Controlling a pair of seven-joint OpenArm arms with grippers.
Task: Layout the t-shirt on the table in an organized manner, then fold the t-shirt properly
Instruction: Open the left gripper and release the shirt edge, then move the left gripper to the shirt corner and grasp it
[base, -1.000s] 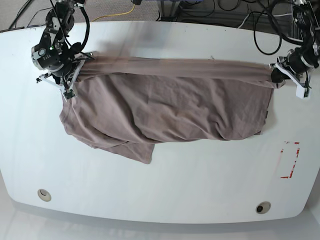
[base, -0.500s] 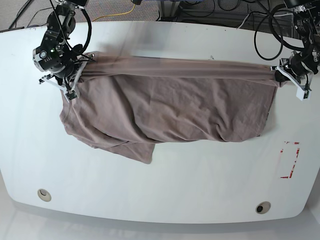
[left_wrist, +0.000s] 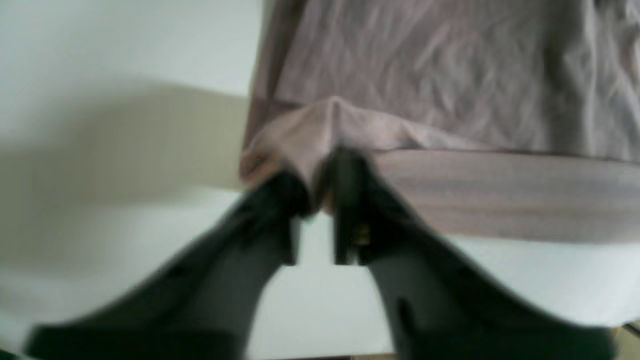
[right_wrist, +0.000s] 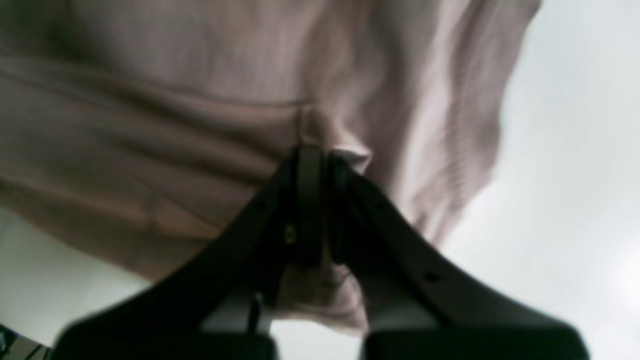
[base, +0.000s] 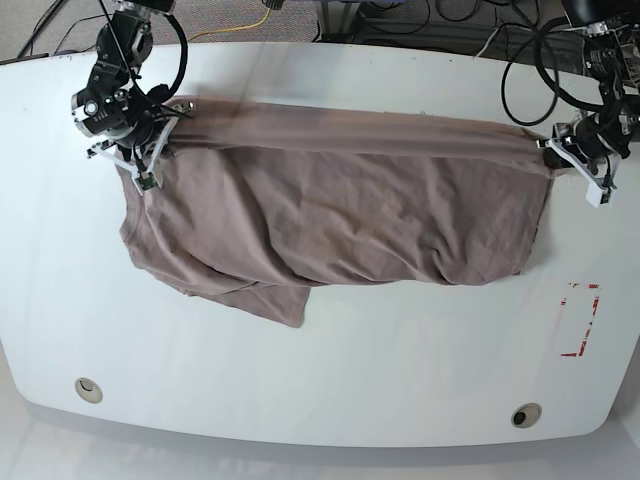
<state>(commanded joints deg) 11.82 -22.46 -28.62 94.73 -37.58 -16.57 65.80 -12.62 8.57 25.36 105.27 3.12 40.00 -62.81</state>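
The t-shirt (base: 340, 215) is a plain mauve-brown cloth, creased and doubled over, spread across the far half of the table (base: 330, 370), its far edge pulled into a taut band. The right gripper (right_wrist: 317, 157) has its jaws pressed nearly together on a bunched corner of that edge. The left gripper (left_wrist: 317, 175) pinches the opposite corner; the blur hides how tightly, though a narrow gap seems to remain.
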